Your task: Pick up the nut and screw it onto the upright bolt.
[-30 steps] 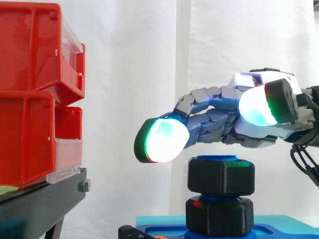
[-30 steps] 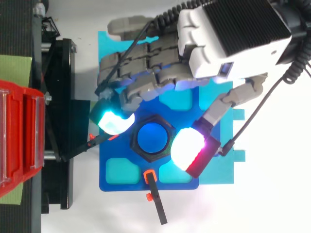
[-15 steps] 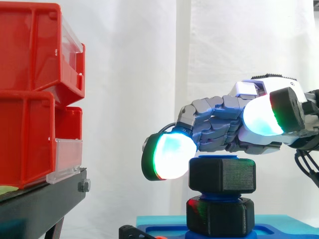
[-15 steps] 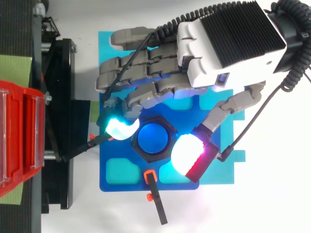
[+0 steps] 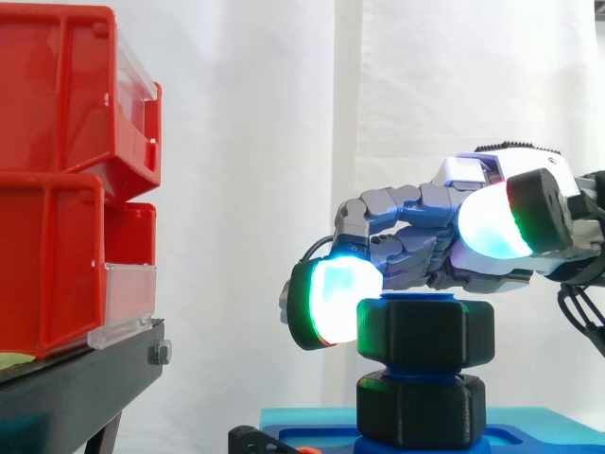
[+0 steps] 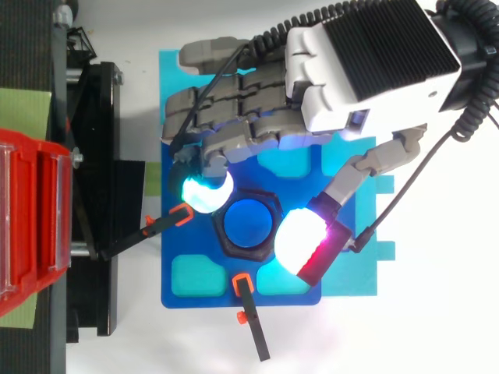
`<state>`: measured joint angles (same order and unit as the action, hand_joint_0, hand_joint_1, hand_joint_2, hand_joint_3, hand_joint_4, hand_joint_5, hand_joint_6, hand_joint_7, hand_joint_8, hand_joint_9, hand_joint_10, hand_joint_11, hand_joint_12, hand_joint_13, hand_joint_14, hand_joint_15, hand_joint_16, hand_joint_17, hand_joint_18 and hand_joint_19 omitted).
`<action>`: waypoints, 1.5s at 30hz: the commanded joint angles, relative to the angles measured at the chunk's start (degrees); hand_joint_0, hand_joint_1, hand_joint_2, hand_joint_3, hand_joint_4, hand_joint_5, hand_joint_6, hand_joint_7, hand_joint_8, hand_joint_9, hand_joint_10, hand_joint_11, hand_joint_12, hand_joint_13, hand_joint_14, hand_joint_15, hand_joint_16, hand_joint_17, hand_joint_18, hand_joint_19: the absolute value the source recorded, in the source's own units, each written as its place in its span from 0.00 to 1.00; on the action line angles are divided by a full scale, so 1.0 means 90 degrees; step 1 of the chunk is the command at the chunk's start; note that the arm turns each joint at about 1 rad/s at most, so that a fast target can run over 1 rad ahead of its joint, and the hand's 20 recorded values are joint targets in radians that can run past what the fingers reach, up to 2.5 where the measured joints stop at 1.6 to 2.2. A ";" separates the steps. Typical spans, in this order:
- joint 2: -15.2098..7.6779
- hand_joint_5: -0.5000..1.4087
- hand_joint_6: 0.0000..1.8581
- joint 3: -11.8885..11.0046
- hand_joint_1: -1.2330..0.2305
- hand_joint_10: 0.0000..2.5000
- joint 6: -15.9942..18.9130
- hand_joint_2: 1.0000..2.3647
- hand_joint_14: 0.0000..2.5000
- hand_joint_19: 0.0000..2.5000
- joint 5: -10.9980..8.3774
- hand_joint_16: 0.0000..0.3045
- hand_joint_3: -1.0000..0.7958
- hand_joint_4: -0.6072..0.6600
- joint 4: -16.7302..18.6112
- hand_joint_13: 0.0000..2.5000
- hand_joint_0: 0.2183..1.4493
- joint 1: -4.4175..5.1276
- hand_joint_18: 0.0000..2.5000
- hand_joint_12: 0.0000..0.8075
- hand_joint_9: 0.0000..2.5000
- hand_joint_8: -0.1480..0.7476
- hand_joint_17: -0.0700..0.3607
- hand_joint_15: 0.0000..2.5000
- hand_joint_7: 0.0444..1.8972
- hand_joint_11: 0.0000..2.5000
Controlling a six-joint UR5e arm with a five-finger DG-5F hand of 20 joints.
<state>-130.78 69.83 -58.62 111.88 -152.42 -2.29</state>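
The black hex nut [image 5: 425, 331] sits on top of the upright blue bolt [image 6: 246, 223], above a second black hex piece [image 5: 421, 409] at the bolt's foot. My hand [image 6: 366, 62] hovers over it, coming in from the right. Its fingers are loosely curved. One glowing finger pad [image 5: 331, 303] rests against the nut's left side. The thumb pad [image 5: 492, 222] stays higher than the nut's top and, from above, lies just beside the nut's right edge [image 6: 300, 238]. Nothing is pinched.
Red bins [image 5: 66, 170] stand stacked on a black stand [image 5: 76, 388] to the left. The bolt rises from a blue base plate [image 6: 195, 288]. Two black clamps with orange tips [image 6: 248, 312] [image 6: 160, 227] reach in at the plate's front and left edges.
The hand has come down and in toward the bolt. The finger pad moved from up and left of the nut to against its left side. The thumb pad stayed high.
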 commanded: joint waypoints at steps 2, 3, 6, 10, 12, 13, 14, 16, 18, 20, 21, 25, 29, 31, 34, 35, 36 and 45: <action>0.0000 0.22 0.40 0.0004 0.61 0.00 -0.0059 0.00 0.00 0.00 0.0000 0.07 0.28 0.62 -0.0066 0.21 0.21 -0.0028 0.05 0.34 0.25 0.47 0.27 0.00 0.60 0.00; 0.0000 0.22 0.40 0.0004 0.61 0.00 -0.0059 0.00 0.00 0.00 0.0000 0.07 0.28 0.63 -0.0066 0.21 0.21 -0.0028 0.05 0.34 0.26 0.47 0.27 0.00 0.60 0.00; 0.0000 0.24 0.41 0.0004 0.61 0.00 -0.0059 0.00 0.00 0.00 0.0000 0.05 0.28 0.60 -0.0066 0.32 0.22 -0.0048 0.16 0.29 0.35 0.47 0.24 0.00 0.62 0.00; 0.0000 0.26 0.42 0.0004 0.60 0.00 -0.0059 0.00 0.00 0.00 0.0000 0.04 0.28 0.54 -0.0066 0.42 0.23 -0.0067 0.26 0.27 0.49 0.43 0.22 0.02 0.62 0.00; -0.0010 0.26 0.42 0.0004 0.59 0.00 -0.0059 0.00 0.00 0.00 0.0010 0.03 0.28 0.53 -0.0066 0.46 0.23 -0.0077 0.30 0.26 0.52 0.41 0.22 0.04 0.62 0.00; 0.0000 0.26 0.43 0.0004 0.59 0.00 -0.0059 0.00 0.00 0.00 0.0020 0.03 0.28 0.52 -0.0066 0.48 0.23 -0.0087 0.31 0.26 0.55 0.40 0.21 0.05 0.62 0.00; 0.0000 0.26 0.43 0.0004 0.59 0.00 -0.0059 0.00 0.00 0.00 0.0020 0.03 0.28 0.52 -0.0066 0.50 0.23 -0.0097 0.33 0.25 0.57 0.38 0.21 0.06 0.61 0.01; 0.0000 0.27 0.43 0.0004 0.60 0.00 -0.0059 0.00 0.00 0.00 0.0020 0.03 0.28 0.53 -0.0056 0.52 0.23 -0.0107 0.36 0.25 0.60 0.37 0.21 0.08 0.62 0.03; 0.0000 0.27 0.43 0.0004 0.60 0.00 -0.0059 0.00 0.00 0.01 0.0029 0.03 0.28 0.53 -0.0037 0.54 0.23 -0.0116 0.37 0.26 0.61 0.37 0.21 0.08 0.61 0.03; -0.0010 0.27 0.42 0.0004 0.60 0.00 -0.0059 0.00 0.00 0.02 0.0029 0.03 0.28 0.53 -0.0027 0.55 0.23 -0.0126 0.38 0.26 0.63 0.36 0.21 0.09 0.61 0.04; 0.0000 0.27 0.42 0.0004 0.59 0.00 -0.0059 0.00 0.00 0.02 0.0029 0.03 0.28 0.53 -0.0027 0.55 0.23 -0.0136 0.38 0.26 0.64 0.36 0.21 0.09 0.61 0.05; 0.0000 0.27 0.42 0.0004 0.59 0.00 -0.0059 0.00 0.00 0.02 0.0039 0.03 0.28 0.53 -0.0027 0.57 0.23 -0.0146 0.40 0.25 0.69 0.36 0.21 0.09 0.61 0.09; 0.0000 0.27 0.42 0.0004 0.58 0.00 -0.0050 0.00 0.00 0.04 0.0039 0.02 0.28 0.53 0.0012 0.58 0.23 -0.0165 0.42 0.24 0.71 0.35 0.20 0.09 0.59 0.13; 0.0000 0.27 0.42 0.0004 0.57 0.00 -0.0050 0.00 0.00 0.05 0.0039 0.02 0.28 0.53 0.0031 0.58 0.23 -0.0185 0.42 0.23 0.72 0.35 0.20 0.09 0.58 0.14; 0.0000 0.27 0.42 -0.0005 0.57 0.01 -0.0050 0.00 0.00 0.06 0.0088 0.02 0.28 0.53 0.0022 0.59 0.23 -0.0233 0.43 0.23 0.73 0.34 0.20 0.09 0.57 0.15; 0.0000 0.27 0.42 -0.0005 0.56 0.00 -0.0050 0.00 0.00 0.07 0.0098 0.03 0.28 0.53 0.0022 0.59 0.23 -0.0253 0.44 0.23 0.73 0.34 0.20 0.08 0.56 0.16; 0.0000 0.27 0.42 0.0004 0.56 0.00 -0.0050 0.00 0.00 0.07 0.0137 0.03 0.28 0.53 0.0022 0.58 0.23 -0.0302 0.44 0.22 0.73 0.33 0.20 0.09 0.57 0.16; 0.0000 0.27 0.43 0.0004 0.59 0.00 -0.0040 0.00 0.00 0.06 0.0264 0.03 0.28 0.52 0.0031 0.53 0.23 -0.0429 0.40 0.23 0.72 0.36 0.21 0.05 0.58 0.17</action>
<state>-130.78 69.87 -59.04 113.84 -152.15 -5.84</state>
